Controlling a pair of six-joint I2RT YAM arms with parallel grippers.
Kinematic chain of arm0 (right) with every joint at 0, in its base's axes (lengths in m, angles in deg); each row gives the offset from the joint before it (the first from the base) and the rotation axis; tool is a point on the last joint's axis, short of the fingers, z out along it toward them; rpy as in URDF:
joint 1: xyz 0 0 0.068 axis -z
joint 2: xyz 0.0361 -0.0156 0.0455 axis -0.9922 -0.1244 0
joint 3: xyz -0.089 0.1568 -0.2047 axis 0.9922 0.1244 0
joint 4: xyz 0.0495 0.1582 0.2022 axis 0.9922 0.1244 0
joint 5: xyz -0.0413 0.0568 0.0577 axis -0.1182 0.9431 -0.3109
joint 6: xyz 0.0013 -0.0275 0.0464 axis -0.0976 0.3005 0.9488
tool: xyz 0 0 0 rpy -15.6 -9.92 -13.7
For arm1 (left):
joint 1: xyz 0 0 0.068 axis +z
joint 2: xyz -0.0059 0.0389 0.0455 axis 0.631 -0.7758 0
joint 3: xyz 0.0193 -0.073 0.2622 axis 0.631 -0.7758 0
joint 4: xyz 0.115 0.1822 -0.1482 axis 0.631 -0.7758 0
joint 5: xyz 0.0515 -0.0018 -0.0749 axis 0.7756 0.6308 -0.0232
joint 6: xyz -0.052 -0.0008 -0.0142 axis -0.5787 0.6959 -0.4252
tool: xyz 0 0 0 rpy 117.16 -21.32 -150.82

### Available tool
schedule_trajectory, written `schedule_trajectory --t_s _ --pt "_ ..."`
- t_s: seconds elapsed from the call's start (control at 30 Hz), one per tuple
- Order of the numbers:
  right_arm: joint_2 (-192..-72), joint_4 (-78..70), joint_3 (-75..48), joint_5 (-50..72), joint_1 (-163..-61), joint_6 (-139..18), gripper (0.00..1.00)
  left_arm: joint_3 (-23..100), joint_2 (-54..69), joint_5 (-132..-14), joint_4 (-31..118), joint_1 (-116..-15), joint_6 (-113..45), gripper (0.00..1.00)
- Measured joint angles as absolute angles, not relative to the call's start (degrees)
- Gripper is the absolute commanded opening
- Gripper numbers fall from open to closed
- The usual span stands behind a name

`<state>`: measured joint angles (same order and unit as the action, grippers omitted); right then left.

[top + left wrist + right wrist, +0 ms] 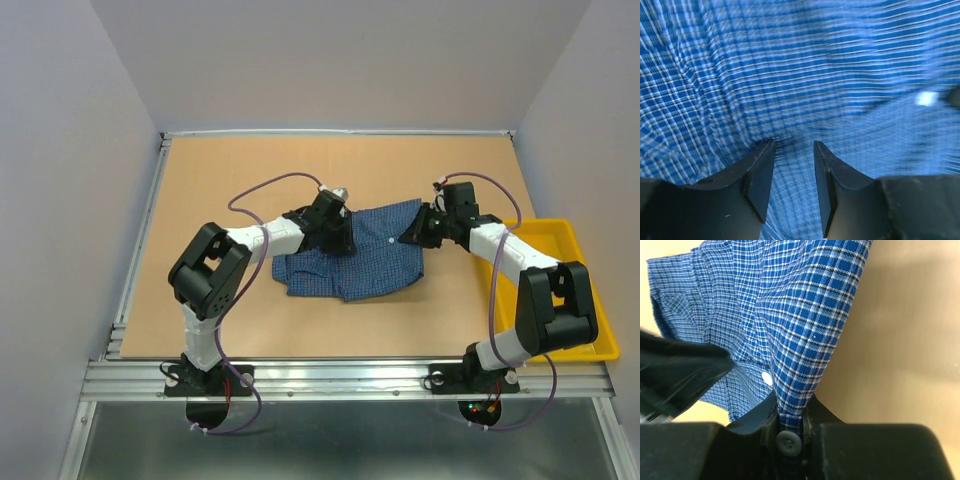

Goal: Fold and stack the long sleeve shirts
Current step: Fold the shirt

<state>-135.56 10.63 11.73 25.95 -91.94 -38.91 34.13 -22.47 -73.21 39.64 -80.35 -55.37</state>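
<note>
One long sleeve shirt [365, 262], blue with fine checks, lies bunched on the brown table top. My left gripper [338, 232] is low over its upper left part. In the left wrist view the checked cloth [790, 75] fills the frame, and the left gripper [794, 146] stands open with cloth showing through the gap. My right gripper [418, 228] is at the shirt's right edge. The right wrist view shows the right gripper [790, 405] shut on a lifted fold of the shirt [805, 320], with a dark button [788, 442] seated between the jaws.
A yellow tray [565, 240] sits at the right edge of the table, partly under the right arm. The left arm shows as a dark blurred shape [680, 375] in the right wrist view. Grey walls enclose the table top [220, 180] on three sides.
</note>
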Motion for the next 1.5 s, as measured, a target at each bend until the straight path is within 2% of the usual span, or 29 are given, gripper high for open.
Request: schedule_trajectory --t_s 0.27,0.57,0.7,0.83,0.9,1.23,1.5 --pt "-135.54 18.93 4.69 21.52 -92.00 -44.04 0.01 35.88 -26.45 -76.36 42.24 -79.74 -57.66 0.47" --pt "-135.54 24.88 0.26 17.12 -92.02 -48.42 0.01 35.88 -26.30 -76.40 43.05 -79.52 -59.22 0.57" --pt "-135.54 26.73 -0.79 16.16 -92.02 -49.53 0.00 35.88 -25.42 -76.05 43.40 -79.50 -59.70 0.48" --pt "-135.54 28.18 -2.04 15.72 -92.02 -50.32 0.01 37.41 -26.23 -76.12 43.53 -79.50 -60.18 0.31" --pt "-135.54 28.99 -2.94 15.57 -92.02 -50.82 0.00 39.15 -27.72 -76.51 43.64 -79.50 -60.42 0.27" --pt "-135.65 33.64 -8.14 12.88 -94.21 -52.11 0.00 42.70 -34.14 -77.12 44.49 -81.56 -62.84 0.23" --pt "-139.95 37.42 -17.01 3.64 -106.38 -51.13 0.00 42.65 -35.52 -78.39 48.36 -82.32 -66.21 0.24"
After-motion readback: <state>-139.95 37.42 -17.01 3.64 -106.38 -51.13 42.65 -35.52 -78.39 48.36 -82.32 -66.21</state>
